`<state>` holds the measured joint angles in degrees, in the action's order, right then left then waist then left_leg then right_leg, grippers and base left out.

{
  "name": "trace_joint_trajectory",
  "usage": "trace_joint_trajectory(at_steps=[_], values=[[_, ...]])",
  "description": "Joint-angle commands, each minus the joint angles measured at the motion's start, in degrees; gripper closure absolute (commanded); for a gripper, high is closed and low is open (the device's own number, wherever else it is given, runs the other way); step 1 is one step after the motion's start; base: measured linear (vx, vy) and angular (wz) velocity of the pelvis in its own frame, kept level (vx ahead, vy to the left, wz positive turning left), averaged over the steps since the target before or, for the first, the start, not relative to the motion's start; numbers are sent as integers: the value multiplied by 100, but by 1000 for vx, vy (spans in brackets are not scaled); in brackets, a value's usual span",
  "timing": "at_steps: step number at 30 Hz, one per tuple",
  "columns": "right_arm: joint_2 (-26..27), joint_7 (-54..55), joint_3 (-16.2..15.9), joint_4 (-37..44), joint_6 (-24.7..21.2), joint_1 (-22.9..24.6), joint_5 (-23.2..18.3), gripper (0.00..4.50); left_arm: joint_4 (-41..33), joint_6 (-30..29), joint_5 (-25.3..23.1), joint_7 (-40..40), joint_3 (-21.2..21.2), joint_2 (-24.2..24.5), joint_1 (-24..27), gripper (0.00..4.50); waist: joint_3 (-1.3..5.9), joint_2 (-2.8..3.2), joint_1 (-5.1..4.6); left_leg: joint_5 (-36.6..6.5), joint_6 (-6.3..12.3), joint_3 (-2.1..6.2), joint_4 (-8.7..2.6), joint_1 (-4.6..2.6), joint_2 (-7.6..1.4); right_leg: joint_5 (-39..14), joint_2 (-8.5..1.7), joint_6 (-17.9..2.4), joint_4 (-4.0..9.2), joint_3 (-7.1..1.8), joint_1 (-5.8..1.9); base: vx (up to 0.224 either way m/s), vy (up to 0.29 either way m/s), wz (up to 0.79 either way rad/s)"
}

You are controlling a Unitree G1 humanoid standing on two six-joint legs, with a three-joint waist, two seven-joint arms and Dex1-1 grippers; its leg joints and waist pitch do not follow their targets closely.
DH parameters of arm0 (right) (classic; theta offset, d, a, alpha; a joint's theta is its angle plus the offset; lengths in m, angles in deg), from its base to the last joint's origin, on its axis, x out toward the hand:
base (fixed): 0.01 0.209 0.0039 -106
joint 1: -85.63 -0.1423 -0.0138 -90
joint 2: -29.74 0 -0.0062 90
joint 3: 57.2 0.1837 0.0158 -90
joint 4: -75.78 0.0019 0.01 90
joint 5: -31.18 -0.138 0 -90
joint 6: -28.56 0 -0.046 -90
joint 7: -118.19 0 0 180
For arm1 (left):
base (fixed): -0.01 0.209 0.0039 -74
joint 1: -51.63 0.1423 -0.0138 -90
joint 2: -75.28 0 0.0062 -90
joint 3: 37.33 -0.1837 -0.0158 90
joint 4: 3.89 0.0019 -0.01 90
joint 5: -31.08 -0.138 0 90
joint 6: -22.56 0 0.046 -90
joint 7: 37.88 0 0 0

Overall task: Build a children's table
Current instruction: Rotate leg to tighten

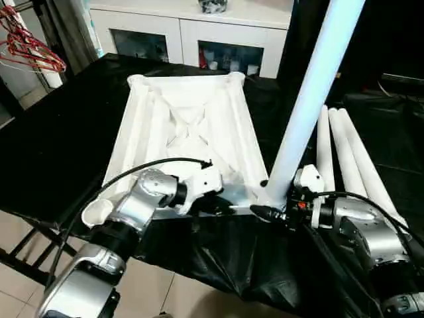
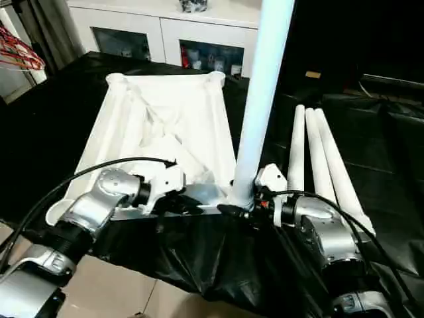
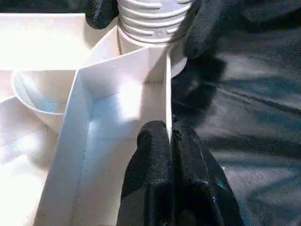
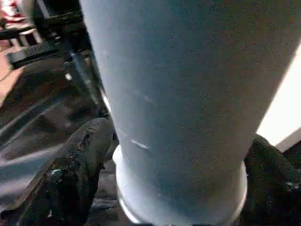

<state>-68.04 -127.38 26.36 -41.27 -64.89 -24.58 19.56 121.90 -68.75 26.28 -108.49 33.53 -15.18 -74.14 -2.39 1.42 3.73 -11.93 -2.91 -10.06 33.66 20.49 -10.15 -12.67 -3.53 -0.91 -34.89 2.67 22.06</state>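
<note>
Several red wire hangers (image 1: pixel 30 46) hang at ten o'clock, beside a grey curtain. Toward centre, the white plastic tabletop (image 1: pixel 189 126) lies upside down on the black, wrinkled cloth (image 1: pixel 59 146) of the workbench, its ribbed, cross-braced underside up and round sockets at the corners. The left gripper (image 3: pixel 170 136) pinches the thin near rim wall of the top at about six o'clock, black fingers closed onto it. Just right of that, one smooth, round, tapered leg (image 1: pixel 311 93) stands upright in the near right corner socket, its ridged foot seated there; the right gripper (image 1: pixel 265 213) has its rough black fingers (image 4: pixel 77 165) spread wide on either side of the leg's base. At three o'clock three more white legs (image 1: pixel 348 156) lie side by side on the cloth, close together. Behind, at twelve o'clock, stands a white cabinet (image 1: pixel 192 30) with glass doors. Pale floor tiles (image 1: pixel 20 238) show under the bench.
</note>
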Motion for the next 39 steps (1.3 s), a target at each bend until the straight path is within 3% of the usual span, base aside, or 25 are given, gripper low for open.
trace_joint_trajectory(at_steps=[1, 6, 7, 9, 13, 16, 17, 19, 20, 21, 22, 23, 24, 26, 28, 30, 34, 39], values=[[-14, -211, -268, -14, -146, 59, 75, 99, -70, 32, 27, -123, -110, 30, -49, 450, 298, -64, 36, -464, 720, 87, -351, 1, -356, 166, -506, -1671, 335, -247, -291, 0, 0, 0], [-23, -300, -334, 20, -143, 77, 84, 142, -21, 91, 37, -224, -89, 137, -66, 450, 300, -86, 55, -426, 722, 83, -346, 0, -356, 160, -516, -1672, 325, -247, -291, 0, 0, 0], [72, -193, -329, 29, -128, 164, 89, 150, -60, 54, 51, -111, -42, 117, -26, 450, 300, -142, 56, -422, 727, 78, -349, -4, -358, 142, -512, -1664, 330, -246, -293, 0, 0, 0], [153, -85, -305, 34, -124, 225, 81, 165, -91, 25, 63, -24, -11, 91, 3, 450, 292, -111, 83, -428, 687, 83, -356, -7, -364, 53, -519, -1638, 333, -251, -278, 0, 0, 0], [648, 997, -52, -206, -95, 231, 165, 171, 9, -64, -64, 758, 102, -217, -36, 450, 257, -158, 64, -697, 521, 87, -396, -26, -361, -415, -540, -1562, 391, -271, -257, 0, 0, 0], [1091, 2049, 116, -559, 73, 174, 351, 172, 35, -224, -139, 1283, 143, -499, -70, 450, 226, -144, -4, -1003, 180, 118, -461, -50, -352, -1188, -546, -1375, 471, -282, -245, 0, 0, 0], [1217, 2357, 144, -680, 118, 149, 423, 172, 25, -281, -154, 1414, 141, -598, -73, 450, 226, -150, -23, -1039, 162, 118, -462, -44, -347, -1219, -536, -1357, 470, -281, -247, 0, 0, 0], [1519, 2959, 221, -923, 148, 96, 504, 172, 21, -400, -220, 1761, 128, -818, -83, 450, 222, -86, -50, -1122, 105, 119, -468, -61, -348, -1202, -528, -1344, 483, -295, -222, 0, 0, 0], [1696, 3409, 233, -1075, 181, 50, 618, 172, 29, -456, -297, 1996, 91, -967, -93, 450, 212, -117, -65, -1183, 82, 118, -471, -59, -336, -1269, -526, -1326, 497, -298, -219, 0, 0, 0], [1801, 3640, 254, -1180, 183, 7, 653, 172, 19, -482, -335, 2132, 72, -1054, -86, 450, 219, -69, -74, -1189, 56, 114, -471, -69, -329, -1288, -525, -1296, 520, -306, -213, 0, 0, 0], [1870, 3789, 271, -1251, 183, -23, 673, 172, 10, -501, -358, 2218, 59, -1112, -81, 450, 218, -82, -78, -1190, 49, 124, -469, -54, -324, -1285, -523, -1289, 506, -305, -226, 0, 0, 0], [1921, 3913, 269, -1299, 230, -43, 716, 172, -10, -507, -372, 2239, 29, -1151, -65, 450, 222, -89, -71, -1162, 85, 120, -469, -46, -319, -1294, -518, -1252, 508, -306, -229, 0, 0, 0], [1975, 4057, 267, -1357, 317, -69, 791, 172, -29, -509, -381, 2232, -11, -1189, -49, 450, 228, -35, -57, -1170, 114, 122, -460, -54, -314, -1292, -526, -1240, 511, -313, -222, 0, 0, 0], [2050, 4068, 317, -1376, 365, -86, 747, 117, -47, -522, -381, 2218, -38, -1220, -35, 450, 239, -59, -55, -1114, 162, 122, -459, -29, -311, -1182, -520, -1213, 511, -311, -239, 0, 0, 0], [2142, 4063, 410, -1395, 376, -112, 641, 100, -56, -532, -389, 2218, -48, -1251, -25, 450, 246, -52, -56, -1061, 202, 122, -460, -21, -313, -1061, -513, -1219, 495, -308, -243, 0, 0, 0], [2064, 3896, 442, -1308, 416, -147, 597, 75, -94, -487, -342, 2029, -52, -1168, -5, 450, 252, -1, -59, -1096, 220, 125, -465, -31, -326, -909, -504, -1268, 490, -301, -239, 0, 0, 0], [1827, 3678, 490, -1252, 432, -199, 541, 48, -82, -272, -264, 1820, -16, -1044, -5, 450, 263, -22, -65, -1044, 249, 122, -455, -25, -321, -652, -504, -1339, 465, -301, -260, 0, 0, 0], [1251, 2430, 351, -981, 442, -141, 401, 48, -125, -104, -100, 1274, 5, -778, -20, 450, 297, -39, -23, -667, 552, 97, -383, -2, -311, 25, -507, -1503, 393, -296, -302, 0, 0, 0]])
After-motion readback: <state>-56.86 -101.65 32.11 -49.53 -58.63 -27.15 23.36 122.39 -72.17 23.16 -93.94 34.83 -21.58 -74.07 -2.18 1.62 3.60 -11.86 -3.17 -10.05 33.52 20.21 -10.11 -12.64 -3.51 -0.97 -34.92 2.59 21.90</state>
